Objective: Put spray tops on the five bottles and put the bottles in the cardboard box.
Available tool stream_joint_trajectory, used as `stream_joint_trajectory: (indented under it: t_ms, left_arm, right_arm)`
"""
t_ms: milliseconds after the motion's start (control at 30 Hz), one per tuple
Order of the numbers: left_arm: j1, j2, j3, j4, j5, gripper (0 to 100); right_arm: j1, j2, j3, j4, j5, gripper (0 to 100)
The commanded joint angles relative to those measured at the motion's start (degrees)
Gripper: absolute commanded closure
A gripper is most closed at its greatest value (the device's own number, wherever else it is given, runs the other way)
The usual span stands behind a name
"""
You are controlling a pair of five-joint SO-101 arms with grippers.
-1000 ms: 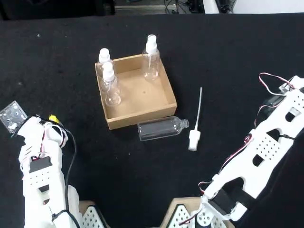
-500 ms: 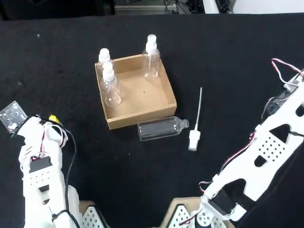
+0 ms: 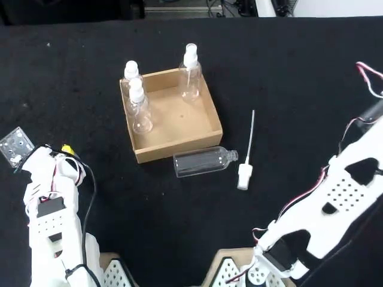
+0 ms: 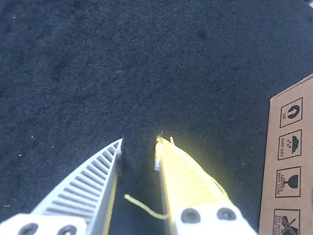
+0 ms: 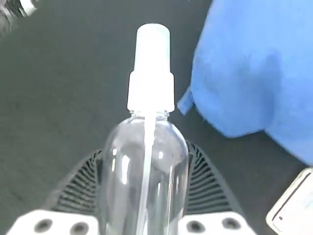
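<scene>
My right jaws are clamped on a capped bottle. My left jaws stand slightly apart above the table, beside the cardboard box.

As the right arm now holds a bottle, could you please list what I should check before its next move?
1. Held bottle capped: ok, its spray top is on.
2. Right end effector grip: ok, shut on that bottle.
3. Room in box: ok, three standing bottles leave much of its floor bare.
4. Lying bottle capped: not ok, loose top lies beside it.
5. Left end effector free: ok, open and empty.
</scene>
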Motion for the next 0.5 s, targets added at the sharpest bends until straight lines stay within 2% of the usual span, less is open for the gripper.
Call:
stream_joint_trajectory:
  t_ms: [0,233,333,467]
  left_arm:
    - [-0.4,-0.9,-0.9,-1.4,-0.2,91]
    - [-0.5,-0.9,-0.7,-1.4,-0.2,91]
    - [-0.7,-0.9,-0.6,-1.4,-0.2,91]
    - [-0.7,-0.9,-0.5,-1.4,-0.2,91]
  right_arm:
    - [1.8,-12.9,10.2,2.1,0.4,98.9]
    - [-2.5,-38.3,42.8,-1.1,0.2,98.9]
    - [-4.6,-49.5,59.3,-10.8,0.0,98.9]
    - [-5.5,-64.1,86.9,-33.0,0.3,98.9]
